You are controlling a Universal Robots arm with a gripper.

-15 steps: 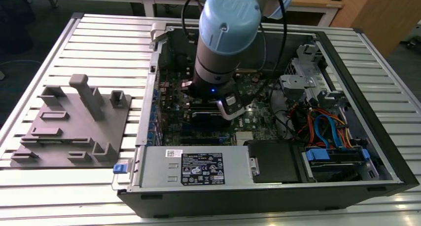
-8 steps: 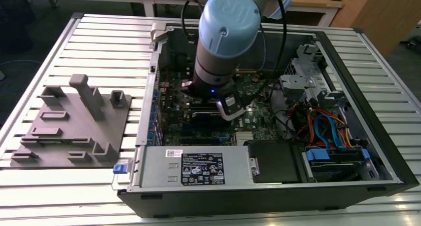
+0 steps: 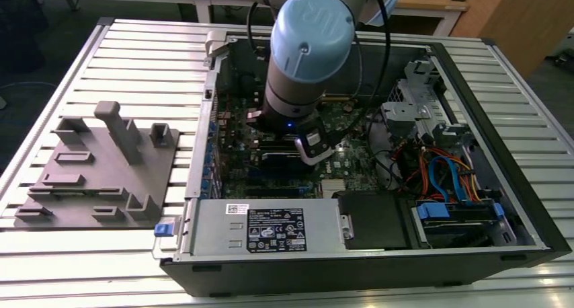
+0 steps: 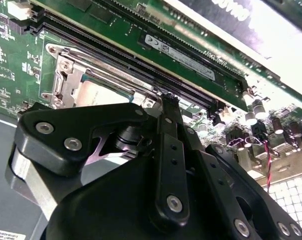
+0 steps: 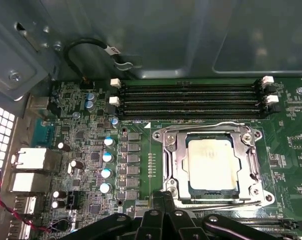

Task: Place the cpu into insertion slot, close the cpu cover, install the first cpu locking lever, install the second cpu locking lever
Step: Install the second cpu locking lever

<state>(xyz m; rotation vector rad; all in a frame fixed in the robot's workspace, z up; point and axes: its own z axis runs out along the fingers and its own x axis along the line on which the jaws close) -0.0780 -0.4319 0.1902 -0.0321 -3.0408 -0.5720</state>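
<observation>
the cpu lies seated in the insertion slot, just beyond the gripper fingertips. the cpu cover frames the chip, lying flat. gripper fingers are together, holding nothing.

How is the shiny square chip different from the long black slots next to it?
The cpu is a pale silver square; the memory slots are long, thin, black strips. The cpu is one piece, framed by the silvery cpu cover; the memory slots lie as parallel rows with white clips at their ends. Both sit flat on the green motherboard.
</observation>
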